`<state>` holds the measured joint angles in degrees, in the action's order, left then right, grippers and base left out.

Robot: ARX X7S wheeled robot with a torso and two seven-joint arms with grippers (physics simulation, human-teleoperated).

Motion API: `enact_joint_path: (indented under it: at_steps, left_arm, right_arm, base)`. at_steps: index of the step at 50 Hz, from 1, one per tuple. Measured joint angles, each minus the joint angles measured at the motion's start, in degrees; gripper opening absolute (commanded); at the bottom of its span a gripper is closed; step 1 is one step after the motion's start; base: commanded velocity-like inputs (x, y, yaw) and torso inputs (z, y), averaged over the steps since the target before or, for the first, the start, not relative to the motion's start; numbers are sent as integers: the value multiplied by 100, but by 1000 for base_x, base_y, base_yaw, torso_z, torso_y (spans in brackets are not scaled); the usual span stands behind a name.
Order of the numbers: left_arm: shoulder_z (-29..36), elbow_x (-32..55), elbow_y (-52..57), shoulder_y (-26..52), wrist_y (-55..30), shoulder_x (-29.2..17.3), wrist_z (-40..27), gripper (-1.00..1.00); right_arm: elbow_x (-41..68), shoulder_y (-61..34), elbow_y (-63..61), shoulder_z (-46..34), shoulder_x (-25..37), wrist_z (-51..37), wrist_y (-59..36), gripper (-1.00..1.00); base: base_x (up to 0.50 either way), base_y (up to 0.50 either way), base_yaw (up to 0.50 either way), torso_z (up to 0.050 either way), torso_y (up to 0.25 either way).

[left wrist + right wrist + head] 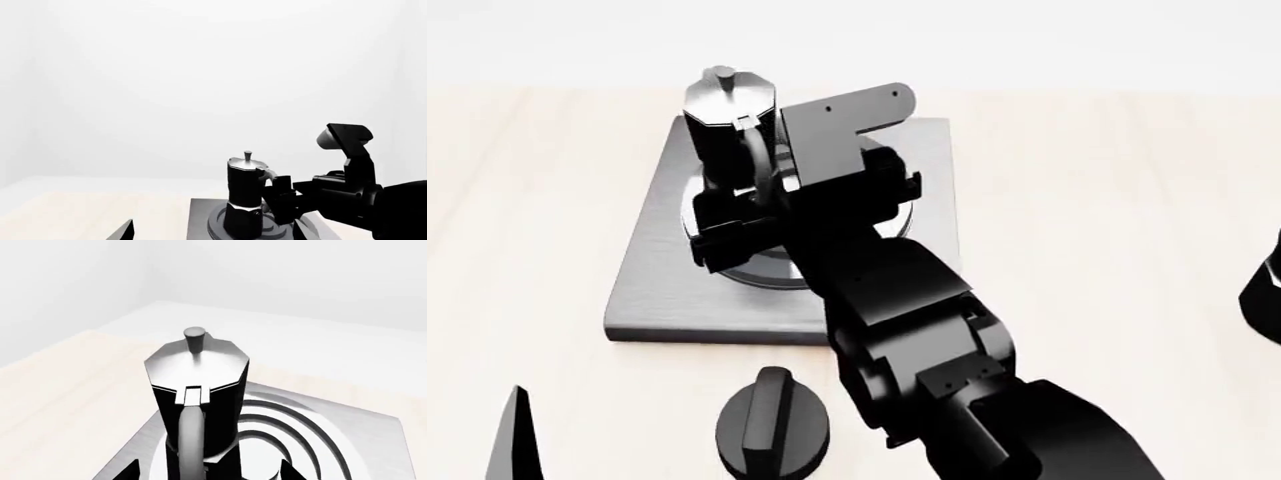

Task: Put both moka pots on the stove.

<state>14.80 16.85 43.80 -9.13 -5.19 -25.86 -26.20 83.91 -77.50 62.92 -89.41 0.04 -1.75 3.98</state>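
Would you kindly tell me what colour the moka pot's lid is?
Silver, above a black body; the moka pot shows this best in the right wrist view.

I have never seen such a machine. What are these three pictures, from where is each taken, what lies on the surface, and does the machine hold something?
This is a simulated robot with two arms, each ending in a pincer. The head picture looks down from the robot's head. The other two come from cameras near each pincer.

On the pale table lies a flat grey stove, with a separate black round knob nearer the robot. One moka pot stands upright on the stove's rings.

The right pincer is open, with the pot's handle between its fingers, so nothing is gripped. The left pincer's fingertips are apart and hold nothing.
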Motion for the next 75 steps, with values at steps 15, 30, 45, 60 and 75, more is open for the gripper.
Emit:
enact_joint_path:
  at_steps: [15,30,45,60,75]
  left_arm:
    - [13,-5,2,-2,15,-19,-23,100]
    - [30,-25,33,-11,19,-42,-55,100]
    - [82,-63,54,0,4,-56,-76,100]
    - [135,-94,51,12,-3,-65,-91,100]
    - [159,-92,32,22,6,-78,-104,100]
  right_arm:
    - [-437,18,-2489,-105,1182,-1245,390,100]
    - [-1518,99,-6210,-364,3233,-3275,786,100]
    - [-2716,74,-8447,-618,5103,-4686,596,100]
    - [-3290,-68,-9560,-666,7302,-4894,803,100]
    - [-2575,166,-8984,-883,8613,-3715,1931,100]
  base:
    - [0,0,0,0,0]
    - [0,0,0,0,0]
    - [0,0,0,0,0]
    - [0,0,0,0,0]
    - [0,0,0,0,0]
